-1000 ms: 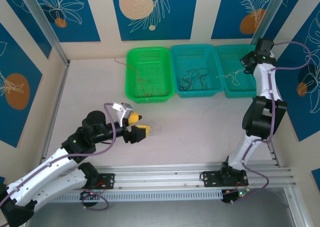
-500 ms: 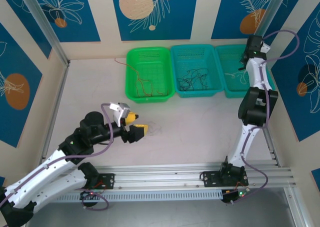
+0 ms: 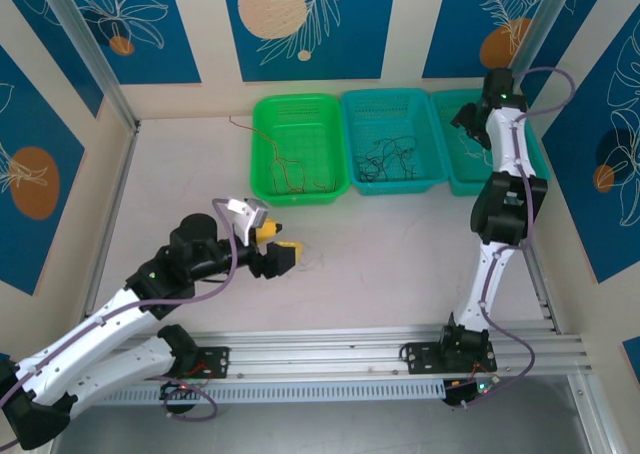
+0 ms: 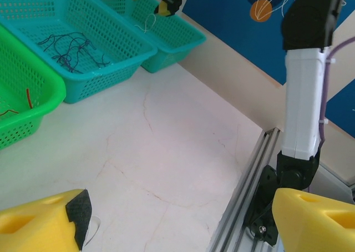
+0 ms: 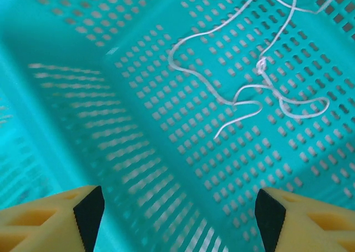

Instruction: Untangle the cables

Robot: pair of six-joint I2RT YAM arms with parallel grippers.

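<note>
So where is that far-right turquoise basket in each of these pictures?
Top view: the basket is at the back right, last in the row of three.
Left wrist view: top middle, beyond the middle basket.
Right wrist view: seen from close above, its holed floor.
Shared landmark: the white cable lying in it.

Blue leaf-patterned wall panels (image 3: pixel 340 34) enclose a pale marbled table (image 3: pixel 400 244) with aluminium rails (image 3: pixel 350 349).
</note>
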